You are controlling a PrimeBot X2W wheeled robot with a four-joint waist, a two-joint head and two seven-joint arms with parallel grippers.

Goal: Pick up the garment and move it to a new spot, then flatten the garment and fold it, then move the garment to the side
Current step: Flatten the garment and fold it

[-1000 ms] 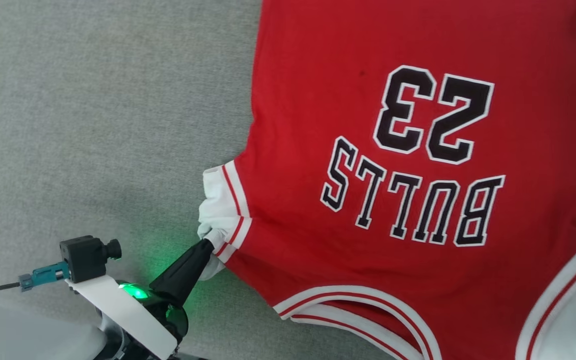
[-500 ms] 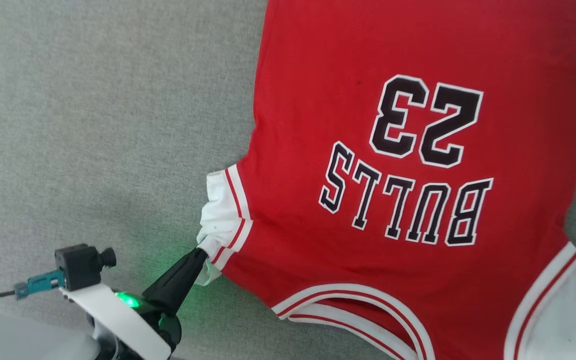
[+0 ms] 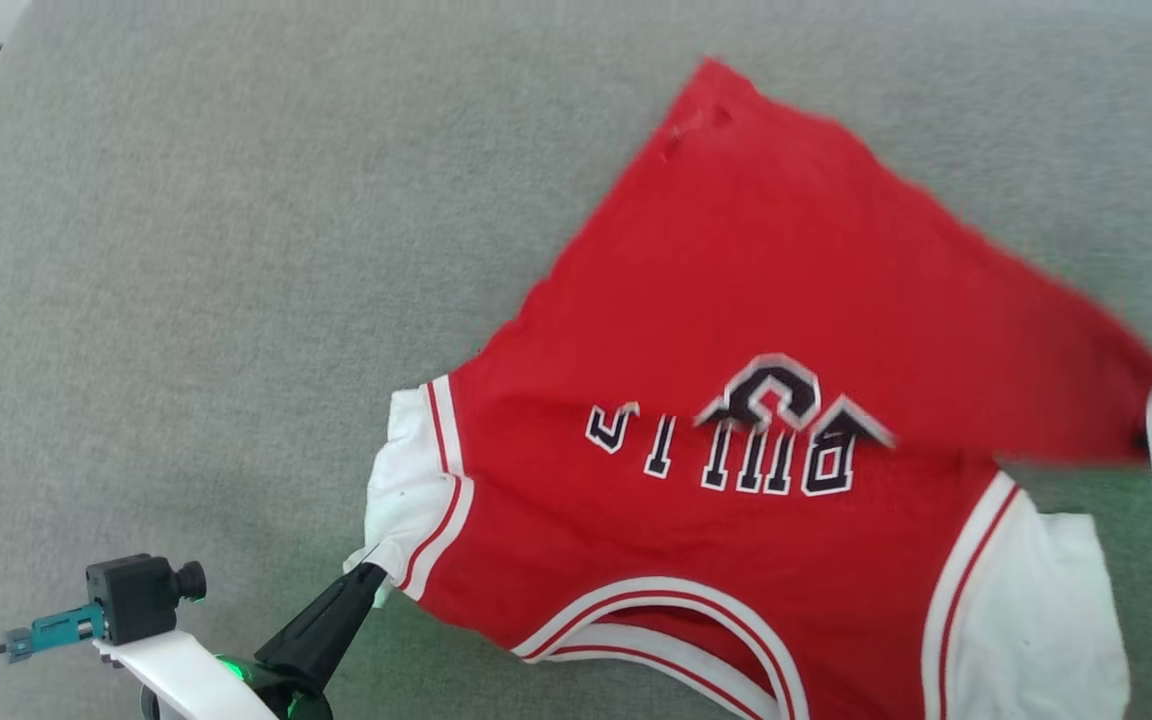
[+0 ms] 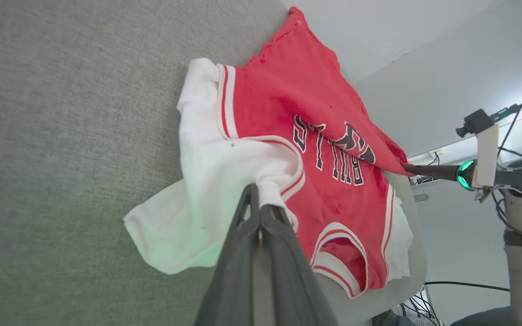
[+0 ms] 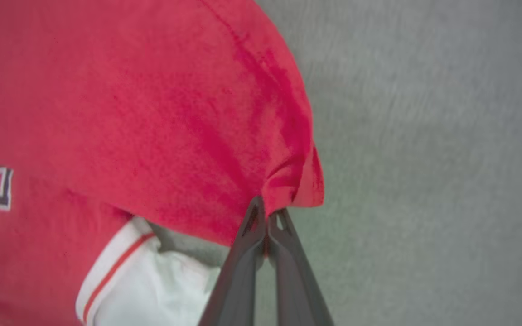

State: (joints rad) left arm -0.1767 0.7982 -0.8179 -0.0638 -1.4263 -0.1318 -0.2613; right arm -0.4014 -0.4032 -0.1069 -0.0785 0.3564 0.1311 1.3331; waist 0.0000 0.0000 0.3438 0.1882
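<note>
Two end effectors [image 4: 258,201] [image 5: 266,212] clamped shut, gripping garment [image 3: 766,290]

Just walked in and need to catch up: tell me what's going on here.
The robot is partway through folding a red Bulls jersey on a grey surface. Its left gripper is shut on the white sleeve nearest it, holding that side. Its right gripper is shut on a red hem corner, lifted and drawn across the shirt so the fabric partly covers the number and lettering. The fold is not yet laid down.
</note>
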